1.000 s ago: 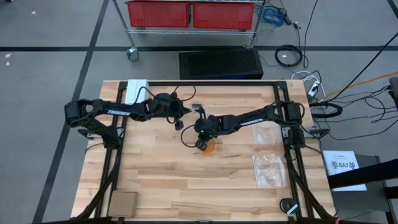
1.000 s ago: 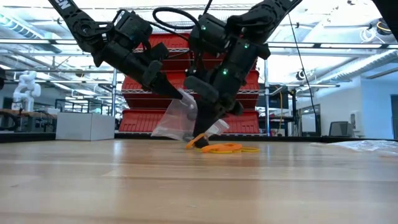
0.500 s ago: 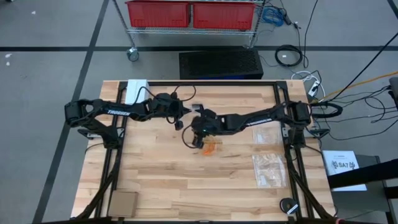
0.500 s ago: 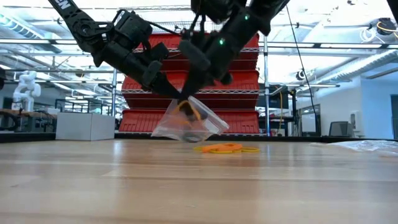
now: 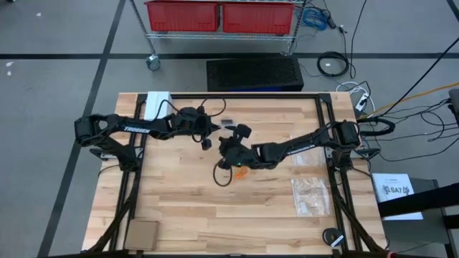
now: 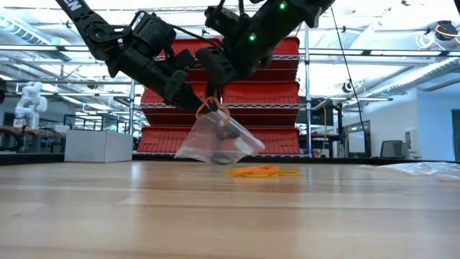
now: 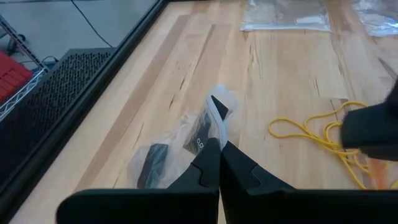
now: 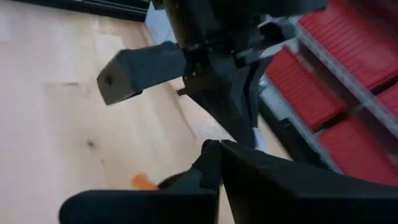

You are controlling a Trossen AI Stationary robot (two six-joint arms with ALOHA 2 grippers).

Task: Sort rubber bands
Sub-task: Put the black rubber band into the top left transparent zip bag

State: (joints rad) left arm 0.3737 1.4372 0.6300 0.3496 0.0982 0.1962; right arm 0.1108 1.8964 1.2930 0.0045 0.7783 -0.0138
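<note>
- Your left gripper [image 6: 203, 109] hangs above the middle of the table [image 5: 179, 208], toward the far edge, its fingers pinched on the top edge of a clear bag [image 6: 219, 144]; the bag's lower end rests on the wood, and dark pieces show inside it.
- Your right gripper [image 6: 215, 90] sits just beside the left one, over the bag's mouth, fingers clamped on an orange band [image 6: 213, 108] that dangles at the opening.
- More orange bands [image 6: 260, 171] lie in a loose heap on the table, just beside the bag on the right arm's side.
- Two more clear bags [image 5: 310, 193] lie flat near the table's right edge, well apart from the grippers.
- A small tan pad [image 5: 141, 233] sits at the near left corner.
</note>
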